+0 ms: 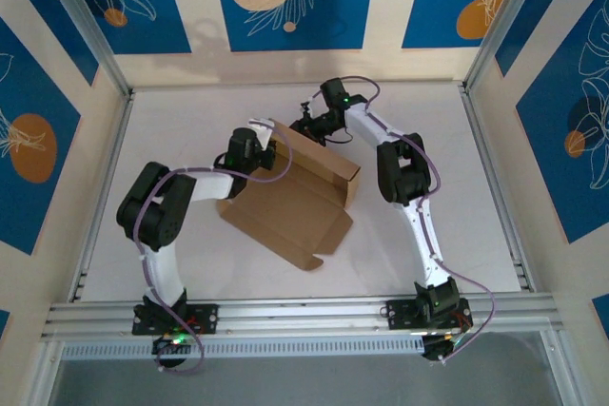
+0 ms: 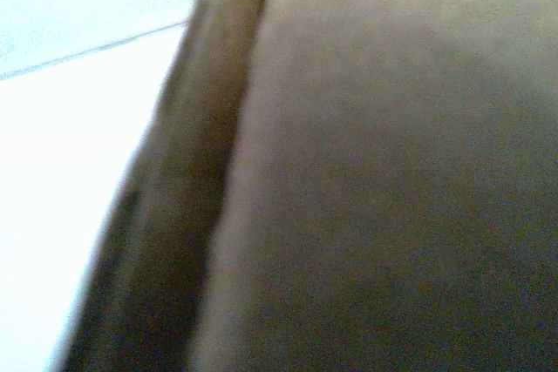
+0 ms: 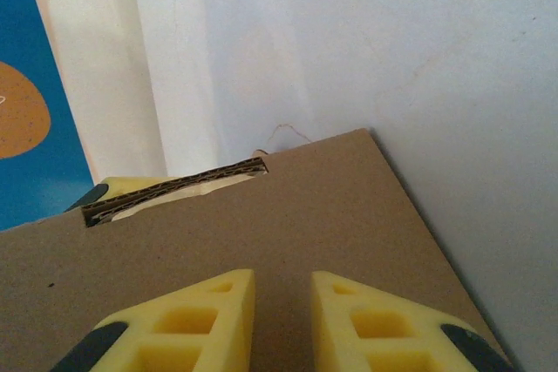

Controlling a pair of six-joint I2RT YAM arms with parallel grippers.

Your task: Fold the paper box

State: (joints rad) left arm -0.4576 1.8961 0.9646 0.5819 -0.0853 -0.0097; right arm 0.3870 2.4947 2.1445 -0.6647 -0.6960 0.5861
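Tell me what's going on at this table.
Two robot arms are folding a paper box. It is half formed: the far side stands up and the near flap lies flat. Both work at its far corner: the left gripper from the left side, the right gripper, fingers slightly apart, against the raised panel.

Overhead: bright, even light is falling; faint shadows are lying on the table.
Left wrist: the paper box is showing blurred; glare is whitening the left side.
Right wrist: showing sharp.
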